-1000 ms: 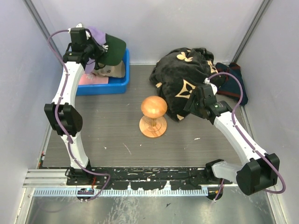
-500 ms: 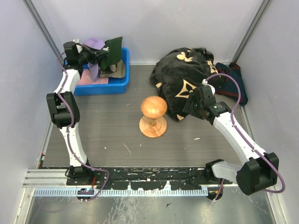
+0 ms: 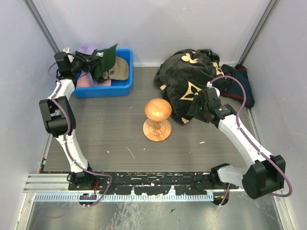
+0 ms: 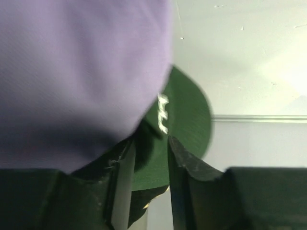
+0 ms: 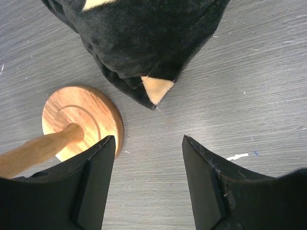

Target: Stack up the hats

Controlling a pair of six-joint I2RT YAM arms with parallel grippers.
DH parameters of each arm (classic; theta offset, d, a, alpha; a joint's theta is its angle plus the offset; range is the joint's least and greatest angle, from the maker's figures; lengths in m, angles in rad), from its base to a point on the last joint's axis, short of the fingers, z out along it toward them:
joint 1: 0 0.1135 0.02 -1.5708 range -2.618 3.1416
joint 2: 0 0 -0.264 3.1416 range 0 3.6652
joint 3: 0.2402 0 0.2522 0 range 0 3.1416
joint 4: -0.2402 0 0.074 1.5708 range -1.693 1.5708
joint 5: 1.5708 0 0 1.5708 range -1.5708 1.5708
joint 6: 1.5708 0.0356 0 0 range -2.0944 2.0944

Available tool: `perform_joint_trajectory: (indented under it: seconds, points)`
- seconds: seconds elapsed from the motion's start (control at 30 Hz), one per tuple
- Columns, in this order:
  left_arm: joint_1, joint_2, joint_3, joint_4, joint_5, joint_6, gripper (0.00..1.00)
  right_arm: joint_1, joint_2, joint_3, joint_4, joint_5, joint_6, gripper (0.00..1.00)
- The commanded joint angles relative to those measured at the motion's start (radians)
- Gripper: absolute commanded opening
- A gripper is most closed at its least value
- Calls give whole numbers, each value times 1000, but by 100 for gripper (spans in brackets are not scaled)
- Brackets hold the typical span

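Note:
My left gripper [image 3: 82, 62] is raised over the back-left corner, opening around the dark green cap [image 3: 106, 59], which hangs tilted above the blue bin [image 3: 110, 89]. In the left wrist view, green fabric [image 4: 188, 112] lies between the fingers [image 4: 125, 184] of the gripper [image 4: 148, 146]. The lavender cap [image 3: 88, 49] rests against the gripper and fills the upper left of that view [image 4: 81, 72]; I cannot tell whether it is between the fingers too. A tan cap [image 3: 119, 71] and a pink cloth [image 3: 82, 80] lie in the bin. My right gripper [image 3: 194, 109] [image 5: 148, 139] is open and empty over the table.
A round-topped wooden stand [image 3: 158, 110] [image 5: 81, 115] stands mid-table, just left of the right gripper. A large black cloth with tan marks [image 3: 187, 76] [image 5: 144, 43] lies at the back right, with a dark bundle [image 3: 240, 85] beside it. Walls close in on the left, back and right.
My left arm has come down a little and shifted slightly left over the bin. The right arm has barely moved.

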Motion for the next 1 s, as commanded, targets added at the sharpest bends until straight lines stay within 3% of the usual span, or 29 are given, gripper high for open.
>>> perform_joint_trajectory:
  seconds: [0.0, 0.13, 0.27, 0.47, 0.57, 0.77, 0.97]
  points:
    - [-11, -52, -85, 88, 30, -20, 43, -6, 7, 2, 45, -17, -14, 64]
    - [-12, -127, -179, 78, 21, 37, 52, -6, 8, -6, 48, -21, -13, 64]
    - [-12, -184, -211, -51, -10, 173, 57, -6, 12, -12, 51, -34, -9, 64]
    - [-29, -164, -108, -281, -87, 342, 62, -6, 12, -19, 54, -46, -6, 64]
    - [-56, -136, -1, -473, -204, 479, 63, -5, 7, -17, 54, -46, -6, 64]
    - [-69, -132, 88, -663, -434, 574, 67, -6, -2, -17, 51, -39, -7, 64]
    - [-72, -102, 136, -761, -548, 608, 68, -6, 2, -16, 52, -41, -4, 64]
